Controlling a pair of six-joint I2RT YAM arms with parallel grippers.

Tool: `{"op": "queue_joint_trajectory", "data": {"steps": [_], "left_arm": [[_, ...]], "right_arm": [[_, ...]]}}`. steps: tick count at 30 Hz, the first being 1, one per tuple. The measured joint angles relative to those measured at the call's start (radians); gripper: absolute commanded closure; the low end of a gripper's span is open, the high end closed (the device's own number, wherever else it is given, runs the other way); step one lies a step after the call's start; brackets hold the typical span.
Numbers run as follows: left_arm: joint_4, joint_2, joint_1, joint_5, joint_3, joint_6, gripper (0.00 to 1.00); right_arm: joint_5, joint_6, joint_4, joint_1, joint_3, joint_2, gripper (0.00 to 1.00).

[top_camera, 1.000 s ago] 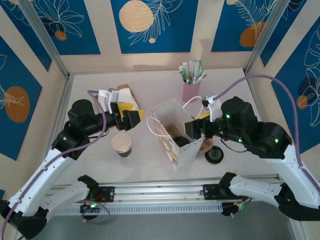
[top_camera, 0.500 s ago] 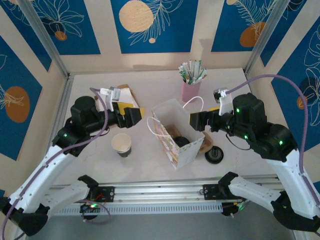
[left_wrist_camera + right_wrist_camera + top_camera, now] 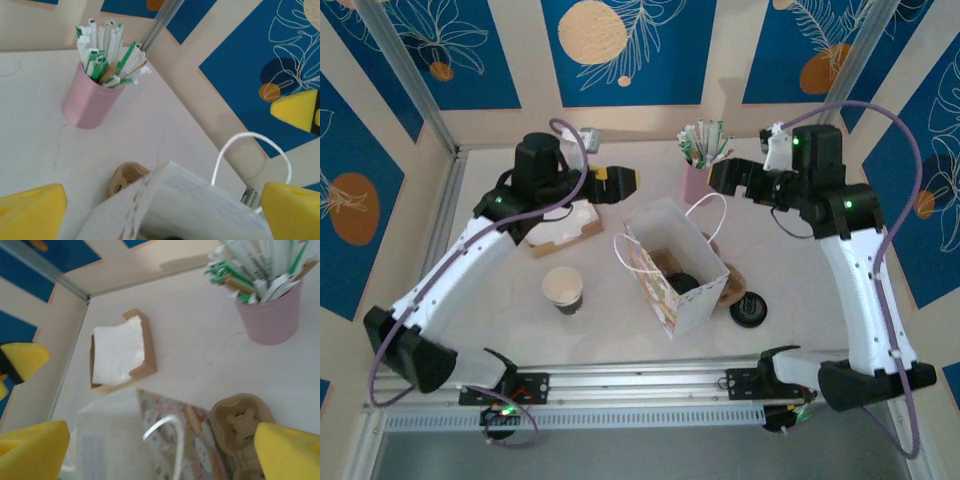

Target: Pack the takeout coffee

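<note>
One bag (image 3: 698, 303), one coffee (image 3: 682, 283), one open cup (image 3: 563, 288), one lid (image 3: 748, 310)

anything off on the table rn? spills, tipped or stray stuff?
No spill or tip-over visible. One oddity: the dark-sided lidless paper cup stands uncovered left of the white paper bag, while a loose round black plastic lid lies on the table at the bag's right.

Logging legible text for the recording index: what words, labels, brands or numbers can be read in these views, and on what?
No text can be read.
On the wrapped sticks in the pink cup: green and white wrappers, any print too small to read.
On the paper bag: a printed pattern on its side, no legible words.
On the wall panels: leaf and circle artwork, no lettering.
</note>
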Motion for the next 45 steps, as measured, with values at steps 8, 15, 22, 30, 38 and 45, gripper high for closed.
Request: {"op": "queue_joint_trajectory", "data": {"steps": [8,15,22,30,38,45], "left_arm": [[-0.008,0.270,0.053,0.079,0.187,0.020,0.22],[-0.079,0.493,0.053,0.115,0.373,0.051,0.45],[-0.101,0.572,0.053,0.135,0.427,0.068,0.54],[-0.097,0.602,0.053,0.154,0.431,0.067,0.50],[-0.089,0.602,0.053,0.160,0.413,0.068,0.50],[-0.089,0.602,0.053,0.160,0.406,0.068,0.49]], "right_arm": [[0.003,0.009,0.048,-0.158,0.029,0.162,0.40],[0.057,0.018,0.083,-0.193,0.071,0.312,0.62],[0.066,0.019,0.110,-0.196,0.137,0.467,0.69],[0.056,0.011,0.125,-0.189,0.216,0.587,0.64],[0.053,0.007,0.124,-0.175,0.293,0.673,0.65],[0.053,0.008,0.116,-0.171,0.354,0.737,0.67]]}}
